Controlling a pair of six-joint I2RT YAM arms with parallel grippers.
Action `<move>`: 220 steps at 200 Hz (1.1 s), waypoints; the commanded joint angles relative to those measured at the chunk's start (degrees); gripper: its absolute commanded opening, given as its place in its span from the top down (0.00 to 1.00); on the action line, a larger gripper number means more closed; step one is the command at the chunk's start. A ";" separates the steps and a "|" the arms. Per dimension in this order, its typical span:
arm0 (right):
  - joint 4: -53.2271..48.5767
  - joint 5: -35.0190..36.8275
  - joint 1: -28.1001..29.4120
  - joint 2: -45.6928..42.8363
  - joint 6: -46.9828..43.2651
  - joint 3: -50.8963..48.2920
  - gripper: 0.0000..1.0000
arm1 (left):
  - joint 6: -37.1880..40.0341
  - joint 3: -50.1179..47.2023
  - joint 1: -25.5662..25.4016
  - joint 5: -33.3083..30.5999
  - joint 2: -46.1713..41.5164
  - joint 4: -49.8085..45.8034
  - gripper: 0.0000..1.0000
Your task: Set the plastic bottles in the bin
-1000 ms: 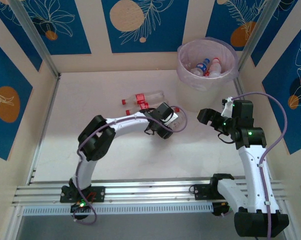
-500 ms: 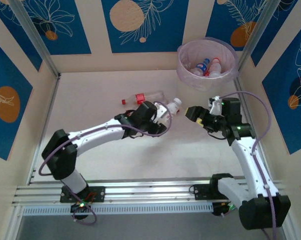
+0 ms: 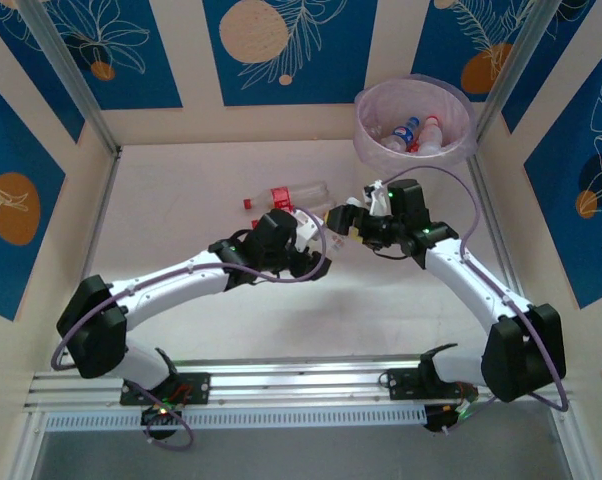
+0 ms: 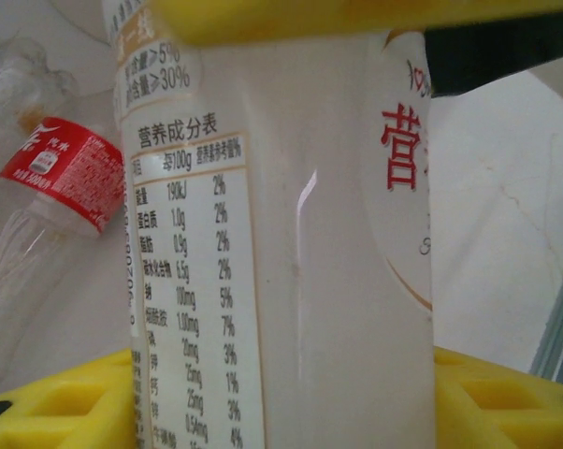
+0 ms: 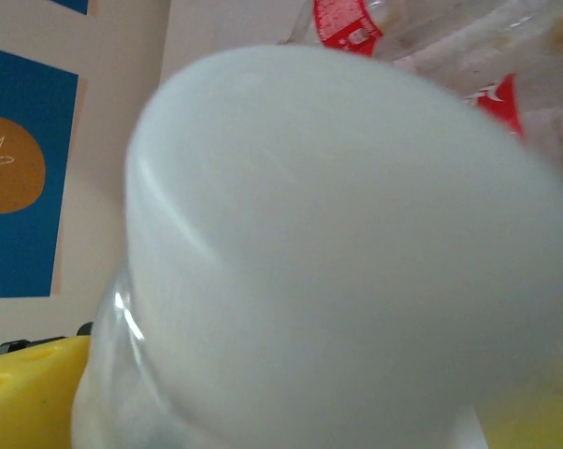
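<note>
A white plastic bottle [image 4: 338, 262] with a printed nutrition label is held mid-table, and my left gripper [image 4: 291, 215] is shut on its body, one yellow finger above and one below. In the top view this bottle [image 3: 309, 222] lies between my left gripper [image 3: 297, 234] and my right gripper [image 3: 339, 218]. Its white cap [image 5: 338, 253] looms close in the right wrist view, where my right gripper [image 5: 281, 402] stands open with a yellow finger on either side of it. Two clear red-labelled bottles [image 3: 286, 196] lie just behind. The bin [image 3: 366, 140] stands at the far right.
A few bottles [image 3: 417, 133] lie inside the bin. Blue-patterned wall panels [image 3: 281, 50] close the table on three sides. An aluminium rail [image 3: 301, 385] runs along the near edge by the arm bases. A red-labelled bottle [image 4: 62, 173] lies close to the left of the held one.
My right gripper has swung left from the right side of the table to the white bottle's cap end. My left arm has risen, still holding the bottle.
</note>
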 commanded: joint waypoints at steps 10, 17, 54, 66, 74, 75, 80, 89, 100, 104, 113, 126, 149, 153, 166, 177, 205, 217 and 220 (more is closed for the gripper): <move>2.77 1.31 1.25 -0.18 1.13 2.83 0.16 | 0.05 -0.43 -0.48 2.00 -1.44 3.57 0.49; 1.72 2.18 1.52 -0.59 0.94 3.11 0.21 | -0.03 -0.28 -0.48 1.24 -1.26 3.57 0.50; -3.59 6.19 1.64 -3.96 -0.50 5.02 0.29 | -0.62 -0.18 -0.44 0.22 -1.42 5.30 0.44; -5.05 6.75 1.53 -4.57 -0.83 6.16 0.31 | -0.65 -0.18 -0.48 0.25 -1.61 5.42 0.42; -5.56 6.93 1.52 -4.93 -0.83 6.88 0.32 | -0.61 -0.33 -0.45 0.12 -1.84 5.37 0.39; -5.62 6.94 1.52 -4.99 -0.85 6.91 0.32 | -0.59 -0.34 -0.42 0.12 -1.90 5.35 0.38; -5.83 6.98 1.53 -5.20 -0.96 7.30 0.33 | -0.64 -0.41 -0.52 -0.03 -2.15 5.25 0.34; -6.58 7.19 1.59 -5.61 -1.29 8.24 0.33 | -0.58 -0.61 -0.48 -0.61 -2.92 4.79 0.23; -7.75 8.00 1.54 -5.99 -2.43 9.98 0.33 | -0.38 -0.64 -0.48 -1.51 -4.30 2.88 0.07; -8.30 8.41 1.52 -6.17 -3.01 10.96 0.33 | -0.31 -0.36 -0.44 -1.88 -5.01 1.78 0.03; -10.00 9.39 1.41 -6.27 -4.78 13.56 0.33 | -0.28 0.16 -0.45 -3.22 -6.28 -0.89 0.00; -12.57 11.32 0.80 -6.17 -8.18 18.05 0.33 | -0.13 0.36 -0.35 -5.06 -8.77 -3.75 0.00; -15.02 15.86 -2.00 -5.12 -13.96 26.39 0.34 | -0.64 -0.95 -0.26 -8.52 -13.21 -6.78 0.00; -15.03 16.51 -2.75 -4.78 -14.83 27.62 0.34 | -0.82 -1.39 -0.22 -9.20 -13.83 -7.05 0.00; -12.76 18.53 -6.05 -3.36 -16.59 30.95 0.33 | -1.74 -2.91 -0.13 -10.99 -15.47 -7.57 0.00; -9.18 19.31 -9.42 -1.80 -16.58 32.79 0.33 | -2.83 -4.41 -0.07 -11.49 -16.45 -7.85 0.00; -2.35 20.71 -17.56 3.97 -14.08 37.60 0.32 | -6.09 -6.69 -0.07 -11.05 -18.29 -8.32 0.00; -1.04 21.59 -19.72 6.71 -13.19 39.54 0.32 | -7.15 -7.49 -0.06 -11.05 -19.19 -8.25 0.00; -0.76 21.63 -20.28 7.36 -12.73 40.04 0.32 | -7.34 -7.67 -0.05 -11.13 -19.45 -8.21 0.00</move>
